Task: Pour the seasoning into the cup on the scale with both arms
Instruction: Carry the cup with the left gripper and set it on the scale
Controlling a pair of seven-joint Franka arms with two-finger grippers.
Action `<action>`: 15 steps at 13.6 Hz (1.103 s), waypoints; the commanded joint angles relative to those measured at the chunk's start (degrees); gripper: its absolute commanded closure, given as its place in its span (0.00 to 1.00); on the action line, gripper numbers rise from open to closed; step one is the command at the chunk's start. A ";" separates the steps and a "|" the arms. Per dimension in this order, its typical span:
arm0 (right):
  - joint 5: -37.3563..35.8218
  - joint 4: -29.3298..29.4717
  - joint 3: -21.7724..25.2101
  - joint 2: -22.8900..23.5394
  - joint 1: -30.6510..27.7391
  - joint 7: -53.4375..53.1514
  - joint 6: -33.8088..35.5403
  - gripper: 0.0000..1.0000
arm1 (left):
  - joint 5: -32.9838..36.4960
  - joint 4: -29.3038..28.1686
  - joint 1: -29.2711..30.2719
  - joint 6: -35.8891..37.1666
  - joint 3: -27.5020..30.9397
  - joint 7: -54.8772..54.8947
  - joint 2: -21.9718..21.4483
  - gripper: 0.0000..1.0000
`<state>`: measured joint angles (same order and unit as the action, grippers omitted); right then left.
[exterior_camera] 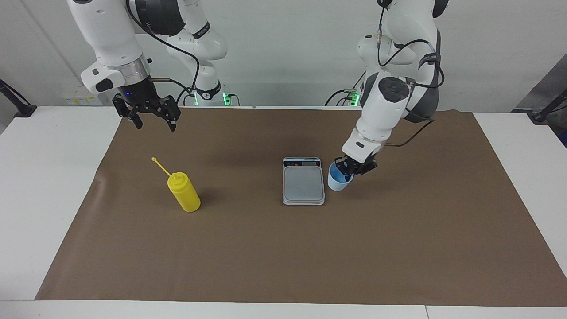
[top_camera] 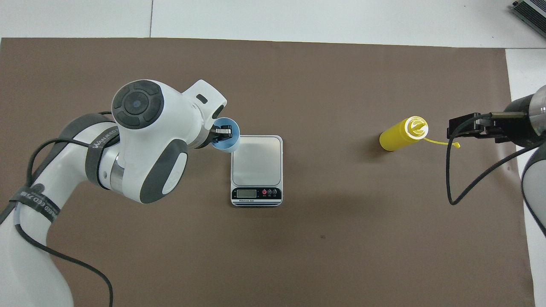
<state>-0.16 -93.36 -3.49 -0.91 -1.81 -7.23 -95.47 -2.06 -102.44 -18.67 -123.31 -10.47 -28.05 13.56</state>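
Gripping one blue cup [exterior_camera: 339,180] by its rim just beside the single scale [exterior_camera: 303,181]: left gripper [exterior_camera: 347,168]. Spread open above brown mat [exterior_camera: 283,248], right gripper [exterior_camera: 153,119]; one yellow bottle [exterior_camera: 184,192] standing toward the right arm's end from the scale.

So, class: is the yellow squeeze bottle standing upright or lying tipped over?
Upright. The yellow squeeze bottle stands on its base on the brown mat, nozzle up, cap strap sticking out sideways, untouched.

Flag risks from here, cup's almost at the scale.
1. The left gripper pinches the cup by one side of its rim, tilted; it may slip or land crooked on the scale.
2. The cup hangs at the scale's edge; set down early, it could tip off.
3. The seasoning strap points toward the open right gripper and could snag.
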 commanded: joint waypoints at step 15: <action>1.04 0.46 -0.29 0.21 -0.39 -0.15 0.90 0.00 | 0.65 -5.40 -6.73 -10.02 1.24 -6.23 2.97 1.00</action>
<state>-0.16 -93.36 -3.49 -0.91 -1.81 -7.23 -95.47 -2.02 -106.60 -24.76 -131.92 -10.04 -33.91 17.15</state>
